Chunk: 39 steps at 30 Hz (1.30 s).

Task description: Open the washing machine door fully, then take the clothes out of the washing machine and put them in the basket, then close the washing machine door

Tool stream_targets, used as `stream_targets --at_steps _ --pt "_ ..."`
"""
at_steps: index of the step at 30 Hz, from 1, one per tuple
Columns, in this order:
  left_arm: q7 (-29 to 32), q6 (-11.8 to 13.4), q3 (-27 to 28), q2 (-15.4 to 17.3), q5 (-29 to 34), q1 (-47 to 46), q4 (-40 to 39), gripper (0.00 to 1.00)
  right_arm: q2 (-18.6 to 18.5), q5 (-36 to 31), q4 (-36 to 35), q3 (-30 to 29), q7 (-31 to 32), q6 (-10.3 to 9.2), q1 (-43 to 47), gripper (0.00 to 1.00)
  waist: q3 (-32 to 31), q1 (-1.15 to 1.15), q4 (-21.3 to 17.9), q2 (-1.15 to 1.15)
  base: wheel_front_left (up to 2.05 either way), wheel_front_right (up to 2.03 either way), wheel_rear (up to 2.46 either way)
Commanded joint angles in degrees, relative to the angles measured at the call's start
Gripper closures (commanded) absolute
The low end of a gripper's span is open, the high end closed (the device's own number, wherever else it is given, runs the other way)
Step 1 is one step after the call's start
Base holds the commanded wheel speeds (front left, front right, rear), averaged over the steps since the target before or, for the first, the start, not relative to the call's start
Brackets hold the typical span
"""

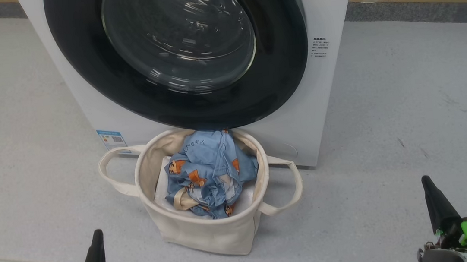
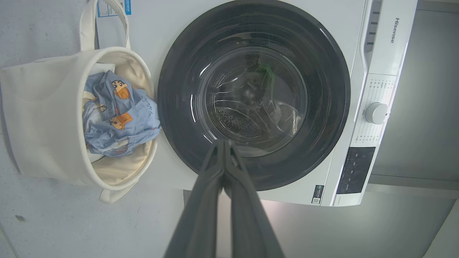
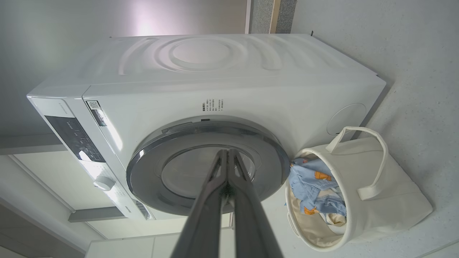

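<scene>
Left end effector [image 2: 223, 143]: fingers pressed together, empty
Right end effector [image 3: 227, 152]: fingers together, empty
Clothes [image 1: 207, 172]: bundled inside basket [image 1: 209, 233]
Basket: on floor [image 1: 409, 108], just before washing machine [image 1: 334, 94]
Washing machine door [image 1: 93, 76]: closed

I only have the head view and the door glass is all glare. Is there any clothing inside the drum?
Observer: Through the washing machine door in the left wrist view, the drum looks bare: perforated metal, no fabric I can see.
Operator: Are the grippers shut?
Observer: The left gripper has its fingers pressed together.
Operator: And the right?
Observer: The right gripper too, holding nothing.
</scene>
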Motion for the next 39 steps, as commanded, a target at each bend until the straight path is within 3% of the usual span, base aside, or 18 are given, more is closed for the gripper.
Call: stream_targets --at_steps 1,39 --pt "0.5 -0.4 2.0 0.4 -0.2 -2.5 -2.1 1.0 -0.6 0.3 -1.7 1.1 0.5 0.0 -2.9 1.0 0.0 0.0 0.0 0.0 0.0 0.0 0.0" --pt "0.5 -0.4 2.0 0.4 -0.2 -2.5 -2.1 1.0 -0.6 0.3 -1.7 1.1 0.5 0.0 -2.9 1.0 0.0 0.0 0.0 0.0 0.0 0.0 0.0"
